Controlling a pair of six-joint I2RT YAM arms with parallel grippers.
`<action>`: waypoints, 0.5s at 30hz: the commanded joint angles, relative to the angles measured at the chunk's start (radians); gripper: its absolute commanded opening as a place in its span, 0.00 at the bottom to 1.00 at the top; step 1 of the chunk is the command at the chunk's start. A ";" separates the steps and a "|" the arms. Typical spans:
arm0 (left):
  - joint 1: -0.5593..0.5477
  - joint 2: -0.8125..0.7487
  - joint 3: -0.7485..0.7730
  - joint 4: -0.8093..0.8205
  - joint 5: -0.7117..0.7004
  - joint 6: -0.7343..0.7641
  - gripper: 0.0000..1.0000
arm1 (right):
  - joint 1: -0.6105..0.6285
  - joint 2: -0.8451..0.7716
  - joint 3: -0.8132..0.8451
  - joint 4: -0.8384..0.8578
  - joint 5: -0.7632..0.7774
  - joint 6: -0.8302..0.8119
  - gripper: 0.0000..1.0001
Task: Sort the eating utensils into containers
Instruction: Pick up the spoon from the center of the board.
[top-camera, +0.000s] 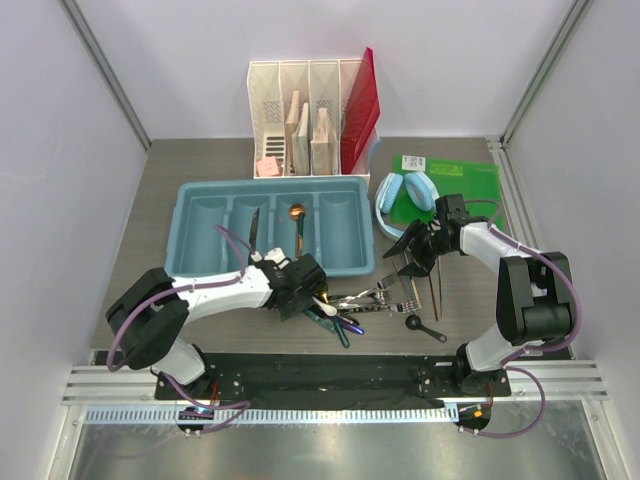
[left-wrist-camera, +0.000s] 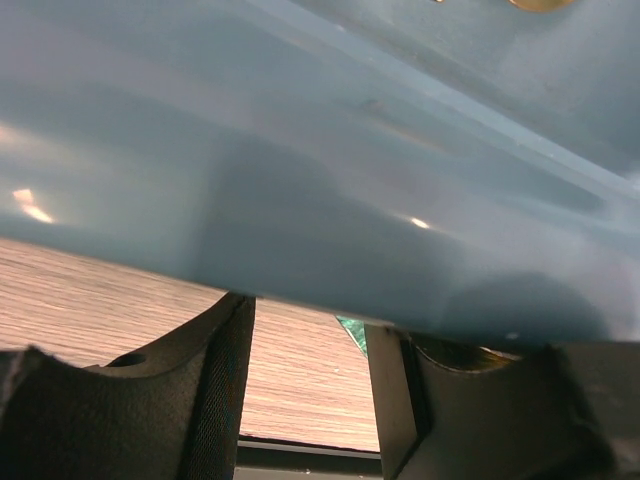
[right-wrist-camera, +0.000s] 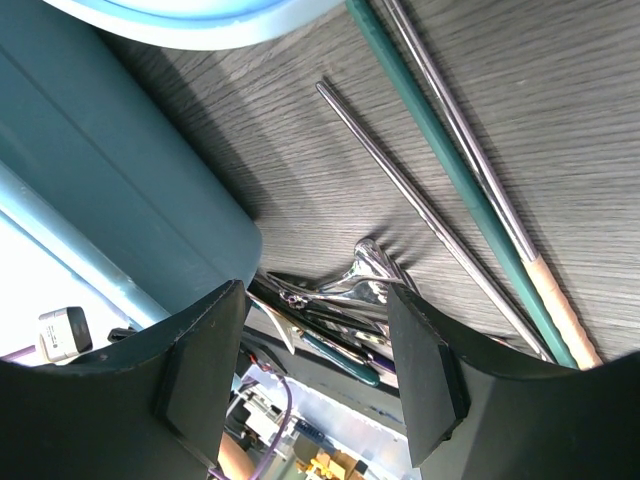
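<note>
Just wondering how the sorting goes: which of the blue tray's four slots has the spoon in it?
The third slot from the left holds the spoon; its left neighbour holds a knife, and the outer two look empty.

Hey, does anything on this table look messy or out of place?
Yes. Most utensils lie tangled in a heap on the table in front of the cutlery tray, which holds only a knife and a spoon.

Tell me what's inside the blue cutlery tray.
A dark-handled knife lies in the second compartment from the left and a gold spoon in the third. The outer two look empty; the left gripper hides part of the near edge of the tray.
</note>
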 joint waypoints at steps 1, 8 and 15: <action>-0.002 0.039 0.035 0.013 -0.041 -0.017 0.48 | -0.004 -0.035 0.001 -0.003 -0.018 -0.015 0.64; -0.010 0.105 0.052 0.011 -0.010 -0.011 0.46 | -0.002 -0.021 0.002 -0.002 -0.020 -0.015 0.64; -0.010 0.076 -0.020 -0.035 0.015 -0.042 0.26 | -0.004 -0.010 0.010 0.001 -0.011 -0.018 0.64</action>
